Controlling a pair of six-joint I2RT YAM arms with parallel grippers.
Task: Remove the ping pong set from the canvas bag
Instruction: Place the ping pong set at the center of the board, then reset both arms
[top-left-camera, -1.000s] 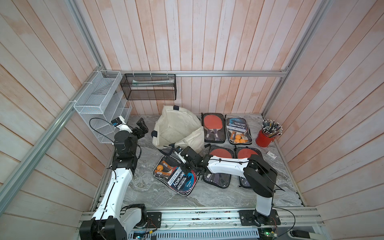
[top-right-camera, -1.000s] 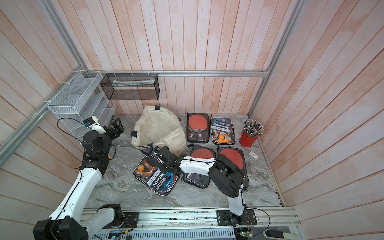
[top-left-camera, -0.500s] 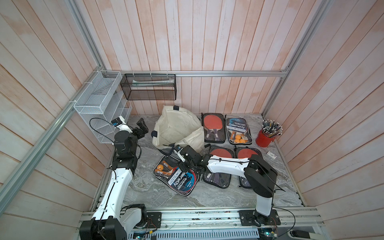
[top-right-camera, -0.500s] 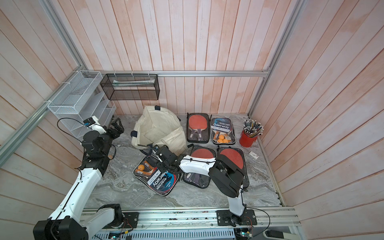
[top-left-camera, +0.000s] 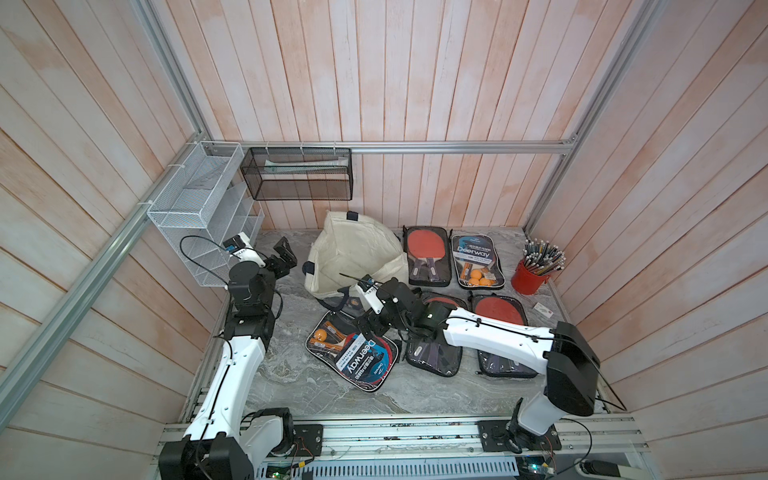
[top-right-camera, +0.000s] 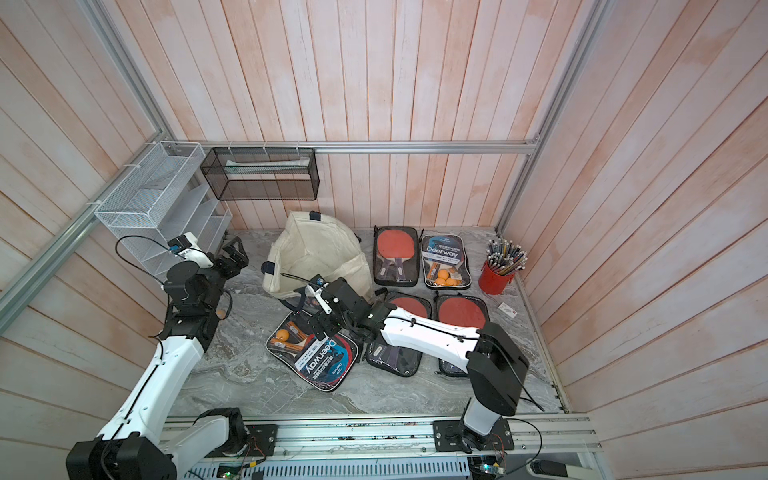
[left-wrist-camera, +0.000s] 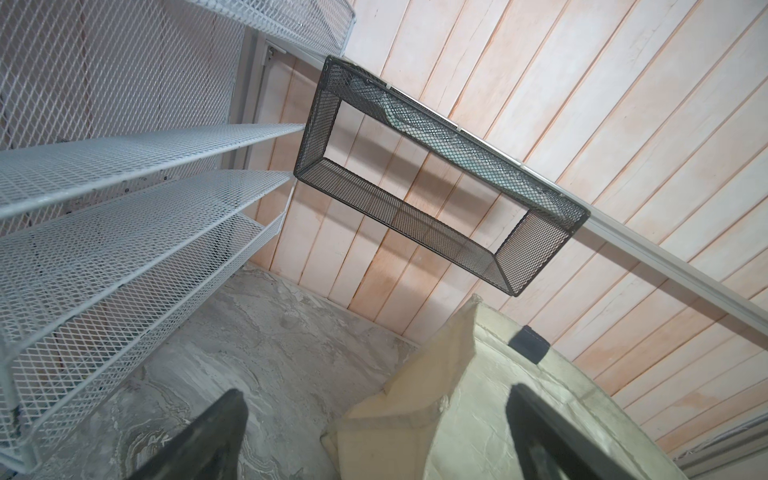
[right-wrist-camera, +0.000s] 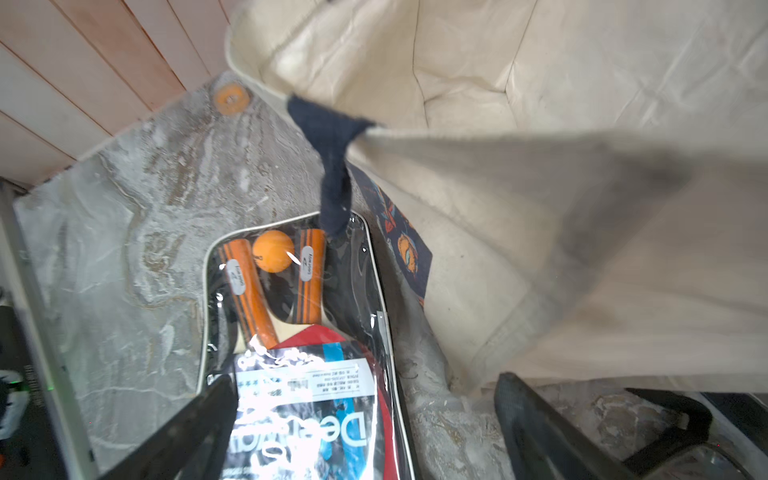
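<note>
The cream canvas bag (top-left-camera: 357, 253) (top-right-camera: 316, 253) sits slumped at the back middle of the table, its mouth turned toward the front. A ping pong set (top-left-camera: 353, 353) (top-right-camera: 316, 355) in a clear-fronted black case lies flat on the table just in front of the bag. My right gripper (top-left-camera: 368, 328) (right-wrist-camera: 365, 380) stands open over the set's (right-wrist-camera: 299, 374) bag-side edge, with nothing between its fingers. A navy strap (right-wrist-camera: 332, 166) of the bag (right-wrist-camera: 540, 208) hangs down onto the case's handle end. My left gripper (top-left-camera: 284, 257) (left-wrist-camera: 376, 392) is open and empty, raised left of the bag (left-wrist-camera: 498, 395).
Several other paddle cases lie right of the bag: two at the back (top-left-camera: 428, 255) (top-left-camera: 476, 262) and two nearer (top-left-camera: 436, 349) (top-left-camera: 498, 328), under my right arm. A red cup of pencils (top-left-camera: 534, 270) stands at the far right. A white mesh shelf (top-left-camera: 199, 224) and a black mesh basket (top-left-camera: 297, 174) hang at the back left.
My right gripper's jaws have gone from shut to wide open, letting go of the ping pong set, which lies on the table. The left arm has not moved.
</note>
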